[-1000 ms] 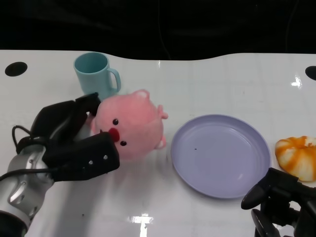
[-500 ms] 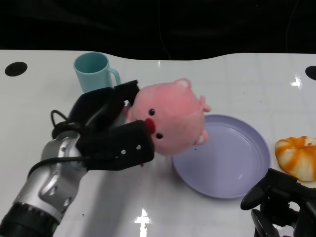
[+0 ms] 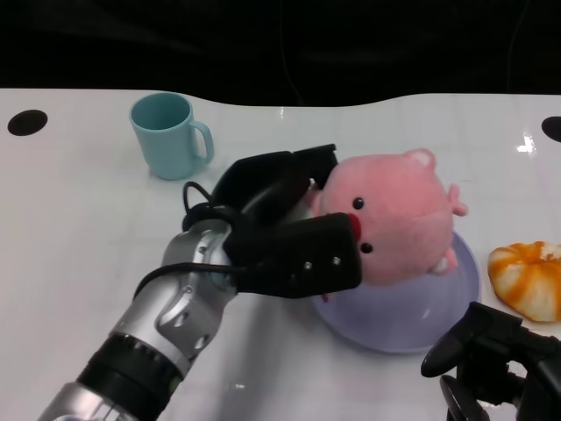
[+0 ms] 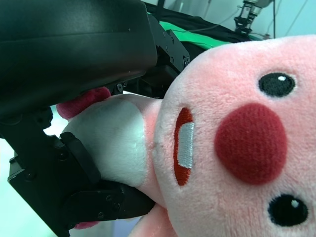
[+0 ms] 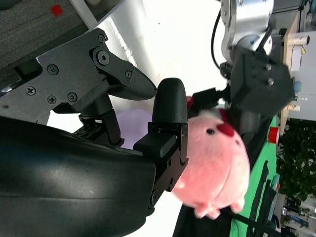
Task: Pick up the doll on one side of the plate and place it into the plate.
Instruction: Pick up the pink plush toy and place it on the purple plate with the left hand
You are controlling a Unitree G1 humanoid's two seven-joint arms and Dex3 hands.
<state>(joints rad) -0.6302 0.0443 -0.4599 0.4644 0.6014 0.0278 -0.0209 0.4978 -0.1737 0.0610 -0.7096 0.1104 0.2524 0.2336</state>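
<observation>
Table point(image 3: 79, 228) white, spans whole head view, under both hands; left arm point(image 3: 166, 316) reaches across it from the lower left; plate point(image 3: 394, 329) lilac, just beyond and below the left hand point(image 3: 285, 232), mostly hidden by what the hand carries; doll point(image 3: 399, 228), pink plush with red nose, is gripped in the left hand, fingers wrapped on its near side and back; left wrist view confirms black fingers point(image 4: 84, 192) pressed into the plush, doll point(image 4: 232, 148) filling the frame; doll hangs over the plate, looks lifted rather than resting, contact with plate can't be told; right hand point(image 3: 495, 368) sits at lower right near plate's edge, holds nothing, fingers loosely curled, how far apart can't tell; right wrist view shows doll point(image 5: 212, 168) and left hand point(image 5: 256, 84) beyond its own fingers; cup point(image 3: 166, 133) teal, well behind the left hand; orange bun-like thing point(image 3: 530, 279) just past the plate, beyond the right hand.

Progress, as a judgement: pick-up done, carry to the plate about done; left to do: lower the doll onto the plate, let go, pull hand clear.
</observation>
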